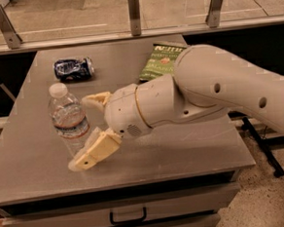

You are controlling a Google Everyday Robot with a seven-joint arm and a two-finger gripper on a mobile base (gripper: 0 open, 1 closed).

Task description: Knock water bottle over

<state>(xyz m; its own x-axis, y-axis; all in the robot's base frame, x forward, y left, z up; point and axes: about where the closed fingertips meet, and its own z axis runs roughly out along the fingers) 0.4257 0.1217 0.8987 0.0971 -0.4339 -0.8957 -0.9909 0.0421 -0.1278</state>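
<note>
The water bottle stood upright on the left half of the table — bare tabletop lay between it and the left edge. The gripper was just at its right side, fingers spread wide. A can and a chip bag lay near the far edge.

Table: you face a grey metal top, with a drawer and its dark handle below.
Behind: a glass barrier on metal posts runs along the table's far edge.
Floor: pale and speckled at your lower right; a dark stand leg rests there.
Light: warm and soft.
Gripper: low over the table's front left, spread apart.
</note>
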